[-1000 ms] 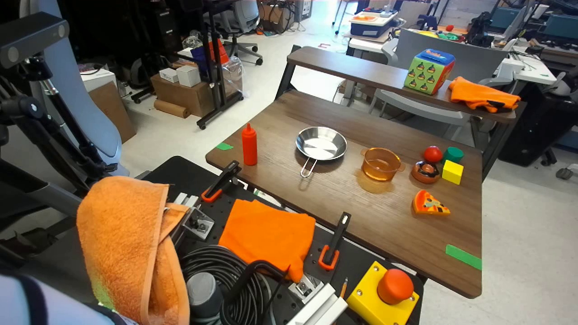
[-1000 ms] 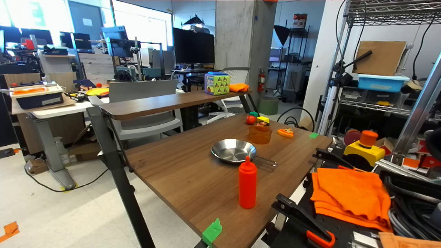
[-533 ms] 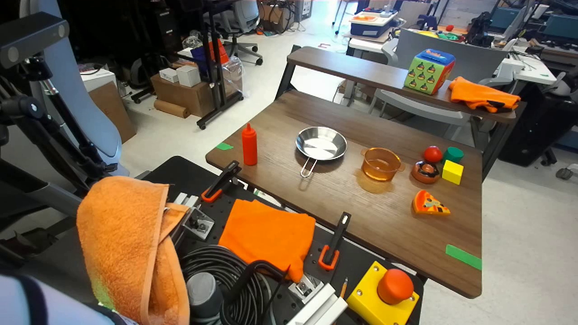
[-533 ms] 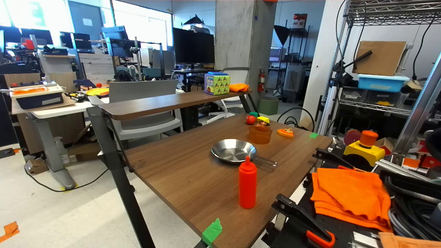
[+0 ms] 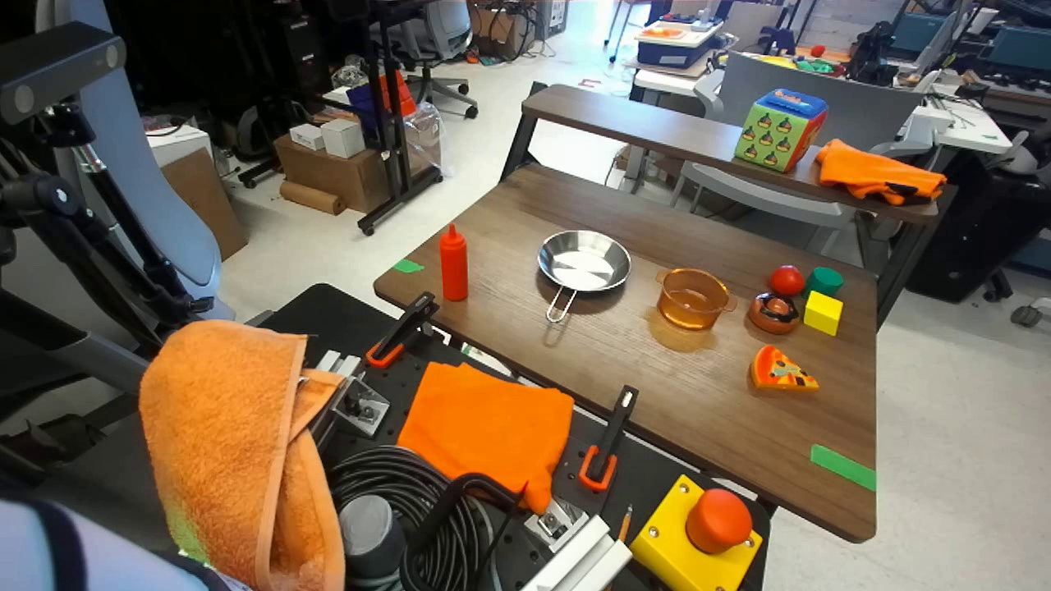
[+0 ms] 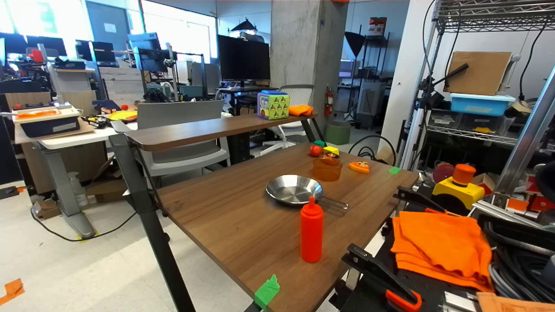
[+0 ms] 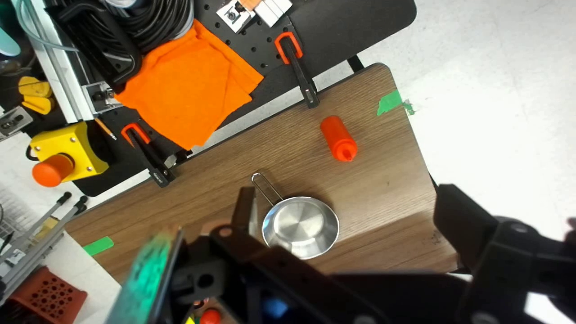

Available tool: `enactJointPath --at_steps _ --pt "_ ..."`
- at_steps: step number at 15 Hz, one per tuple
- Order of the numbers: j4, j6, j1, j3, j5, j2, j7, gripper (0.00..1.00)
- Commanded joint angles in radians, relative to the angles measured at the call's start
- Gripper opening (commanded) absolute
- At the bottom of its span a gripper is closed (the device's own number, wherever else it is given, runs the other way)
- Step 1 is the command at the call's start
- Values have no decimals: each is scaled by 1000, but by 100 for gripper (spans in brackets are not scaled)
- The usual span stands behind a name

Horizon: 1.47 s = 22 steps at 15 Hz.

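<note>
My gripper point(image 7: 345, 191) is open in the wrist view, with nothing between its fingers. It hangs above the wooden table; no gripper shows in either exterior view. A steel pan point(image 7: 300, 225) with a wire handle lies below, partly behind the left finger; it also shows in both exterior views point(image 5: 584, 261) point(image 6: 295, 190). A red squeeze bottle point(image 7: 338, 139) stands upright near the table's edge point(image 5: 454, 267). An amber pot point(image 5: 694, 300) stands beyond the pan. Near it are a brown ring-shaped toy point(image 5: 773, 315), a red ball point(image 5: 787, 281), a green cylinder point(image 5: 824, 281), a yellow block point(image 5: 823, 313) and a pizza slice point(image 5: 782, 369).
A raised shelf point(image 5: 632, 119) along the table's back bears a colourful cube point(image 5: 776, 131) and an orange cloth point(image 5: 878, 172). Black clamps point(image 5: 609, 439) point(image 5: 402, 328) stand at the near edge. A folded orange cloth point(image 5: 488, 427), coiled cable and yellow stop-button box point(image 5: 669, 538) lie on the black bench.
</note>
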Motion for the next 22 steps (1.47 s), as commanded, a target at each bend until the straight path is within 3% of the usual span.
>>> enactJointPath --at_steps 1,15,22 --pt "12 -7 -9 2 -1 15 -6 100" --pt "88 -36 -46 -77 6 138 -62 100" --pt "163 -91 -108 -177 19 144 -78 100"
